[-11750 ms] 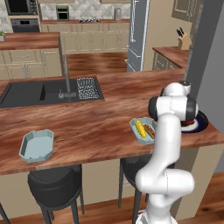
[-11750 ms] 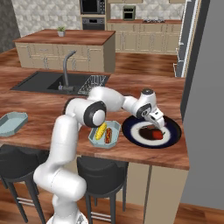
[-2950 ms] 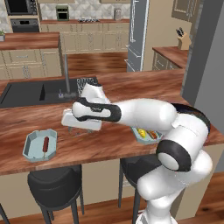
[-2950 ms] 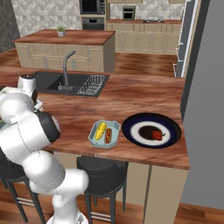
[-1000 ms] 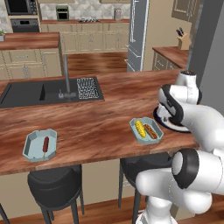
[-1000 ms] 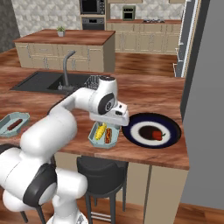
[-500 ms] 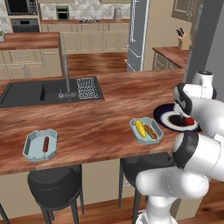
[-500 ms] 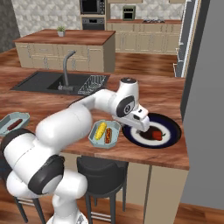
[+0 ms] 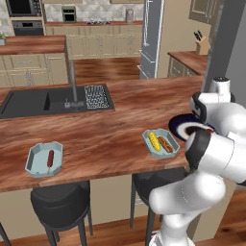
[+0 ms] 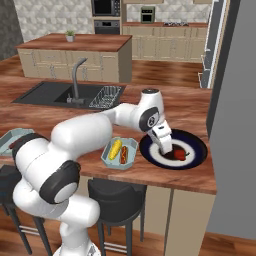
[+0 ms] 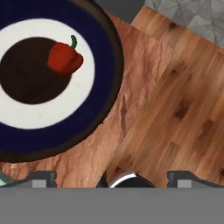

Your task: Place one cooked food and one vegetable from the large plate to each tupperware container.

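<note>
Hovering over the plate (image 10: 197, 150) beside the red pepper (image 10: 180, 154), the gripper (image 10: 166, 148), jaws apart, has swung rightward since half a second ago.

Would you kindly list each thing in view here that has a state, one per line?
Two-finger gripper: open, empty, over the plate.
Round dark navy plate: holds one red pepper.
Small red pepper: lying on the plate's dark centre.
Near pale blue tray: holds a yellow corn cob and a sausage in a bun, side by side.
Far pale blue tray: holds a thin sausage on a stick alone.
</note>
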{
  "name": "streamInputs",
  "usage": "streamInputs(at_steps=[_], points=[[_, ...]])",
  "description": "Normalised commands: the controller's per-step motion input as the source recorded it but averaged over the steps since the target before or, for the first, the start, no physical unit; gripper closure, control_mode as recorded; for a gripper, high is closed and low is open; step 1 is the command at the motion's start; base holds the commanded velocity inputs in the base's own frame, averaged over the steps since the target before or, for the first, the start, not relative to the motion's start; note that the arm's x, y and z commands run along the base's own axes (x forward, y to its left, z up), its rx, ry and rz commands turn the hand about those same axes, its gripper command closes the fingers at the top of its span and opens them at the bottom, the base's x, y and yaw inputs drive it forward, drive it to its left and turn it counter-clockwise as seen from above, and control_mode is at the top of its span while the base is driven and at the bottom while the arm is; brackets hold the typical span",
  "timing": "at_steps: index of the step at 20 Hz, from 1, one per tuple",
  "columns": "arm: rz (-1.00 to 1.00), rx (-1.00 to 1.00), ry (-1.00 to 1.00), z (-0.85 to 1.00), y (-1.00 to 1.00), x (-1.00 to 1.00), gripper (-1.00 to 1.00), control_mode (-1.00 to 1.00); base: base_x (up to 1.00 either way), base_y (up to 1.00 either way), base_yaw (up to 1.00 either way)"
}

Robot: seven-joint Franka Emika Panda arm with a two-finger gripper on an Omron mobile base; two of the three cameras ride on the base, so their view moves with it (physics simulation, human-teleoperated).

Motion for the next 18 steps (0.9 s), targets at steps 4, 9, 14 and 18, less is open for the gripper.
streamInputs(at_steps=[4, 9, 14, 18], points=[[-0.46, 0.05, -0.15, -0.24, -0.47, 0.07, -1.00, -1.00, 0.00, 0.00, 0.00], [-0.21, 0.22, -0.02, -0.06, -0.52, 0.21, -1.00, -1.00, 0.00, 0.00, 0.00], [-0.08, 0.15, 0.00, -0.01, -0.28, 0.36, -1.00, -1.00, 0.00, 0.00, 0.00], [0.00, 0.00, 0.03, -0.03, -0.01, 0.38, -1.00, -1.00, 0.00, 0.00, 0.00]])
